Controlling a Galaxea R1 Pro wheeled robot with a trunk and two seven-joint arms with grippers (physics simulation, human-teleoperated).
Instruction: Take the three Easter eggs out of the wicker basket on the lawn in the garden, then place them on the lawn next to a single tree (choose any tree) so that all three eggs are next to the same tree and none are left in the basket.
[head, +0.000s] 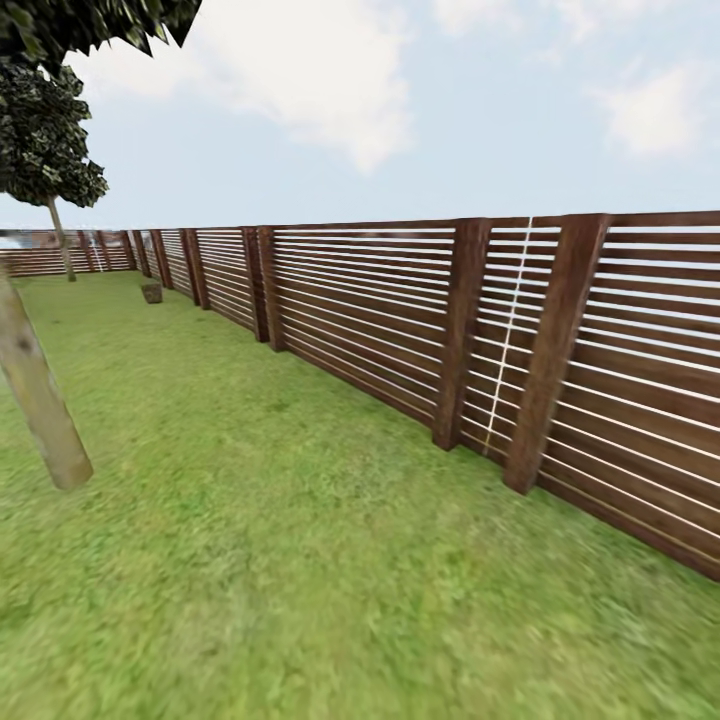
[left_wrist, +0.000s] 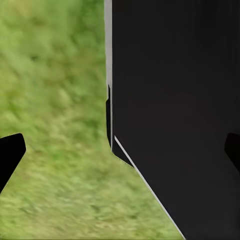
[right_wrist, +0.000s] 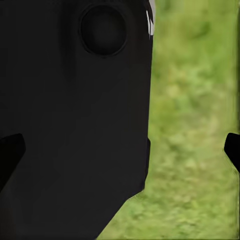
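Note:
Far down the lawn (head: 300, 560), close to the fence, stands a small brown shape that looks like the wicker basket (head: 152, 292). The Easter eggs are out of view. A tree with a thick mottled trunk (head: 40, 400) rises at the near left, its dark canopy overhead. In the left wrist view my left gripper (left_wrist: 120, 152) is open, its dark fingertips (left_wrist: 10, 155) wide apart over grass and the robot's black body. In the right wrist view my right gripper (right_wrist: 120, 152) is open too, with nothing between its fingertips (right_wrist: 232, 150).
A brown slatted wooden fence (head: 420, 320) runs from the near right to the far left corner of the garden. A thin-trunked tree (head: 60, 240) stands at the far left by the back fence. Grass stretches between the thick trunk and the fence.

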